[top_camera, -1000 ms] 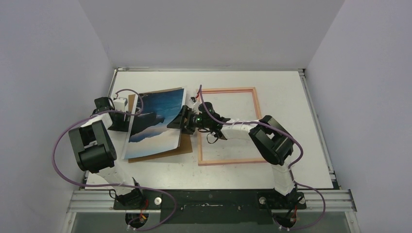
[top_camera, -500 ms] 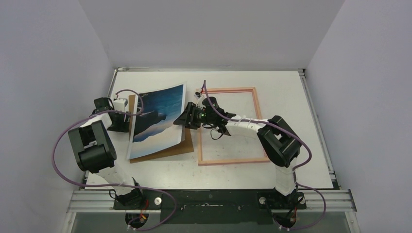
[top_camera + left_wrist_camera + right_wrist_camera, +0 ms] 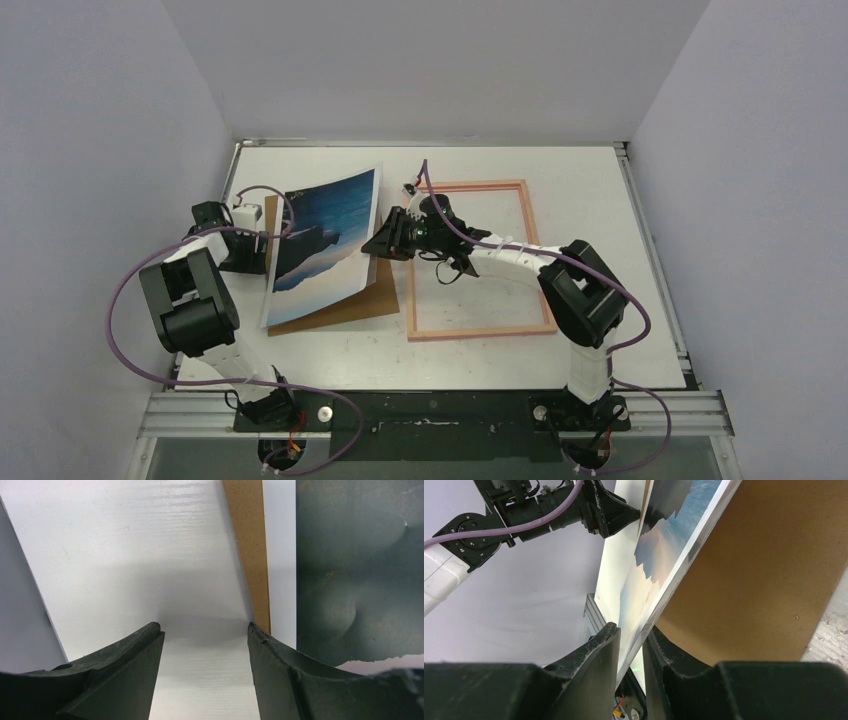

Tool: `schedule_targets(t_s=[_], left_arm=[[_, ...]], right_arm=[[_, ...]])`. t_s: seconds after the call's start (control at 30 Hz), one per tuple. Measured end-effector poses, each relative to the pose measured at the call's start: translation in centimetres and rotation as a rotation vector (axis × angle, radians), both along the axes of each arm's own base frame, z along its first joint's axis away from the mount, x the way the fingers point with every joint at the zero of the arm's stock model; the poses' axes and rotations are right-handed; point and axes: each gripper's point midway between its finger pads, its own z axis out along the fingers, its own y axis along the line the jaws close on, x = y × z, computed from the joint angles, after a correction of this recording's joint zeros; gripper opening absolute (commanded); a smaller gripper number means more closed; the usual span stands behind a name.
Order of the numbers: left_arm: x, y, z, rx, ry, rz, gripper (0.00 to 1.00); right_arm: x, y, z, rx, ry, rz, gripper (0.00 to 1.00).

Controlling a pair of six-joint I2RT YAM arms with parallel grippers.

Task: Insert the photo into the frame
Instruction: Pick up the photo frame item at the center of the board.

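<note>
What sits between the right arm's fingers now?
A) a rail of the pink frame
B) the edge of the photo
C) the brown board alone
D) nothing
B: in the right wrist view the white-bordered edge of the photo runs down into the narrow gap between the right arm's fingers. The brown board lies behind it, and the frame lies flat on the table.

The photo (image 3: 325,245) sits tilted over the backing board (image 3: 383,298) on the left half of the bench (image 3: 600,200) (its right edge raised off the board); the frame (image 3: 480,331) lies flat just right of them.
</note>
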Motion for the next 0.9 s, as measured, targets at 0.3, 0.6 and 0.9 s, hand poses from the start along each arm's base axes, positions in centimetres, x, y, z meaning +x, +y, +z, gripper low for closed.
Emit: schedule_targets(t_s=[0.3,0.6,0.9], left_arm=[[-0.3,0.1,0.0,-0.006,0.012,0.006,0.60],[-0.3,0.1,0.0,-0.007,0.011,0.006,0.61],[-0.3,0.1,0.0,-0.007,0.011,0.006,0.61]], right_arm=[[0.6,-0.9,0.4,-0.006,-0.002,-0.016,0.18],[1.1,-2.8,3.3,-0.035,-0.070,-0.022,0.13],[2.2,-6.2,6.5,-0.192,-0.195,-0.048,0.05]])
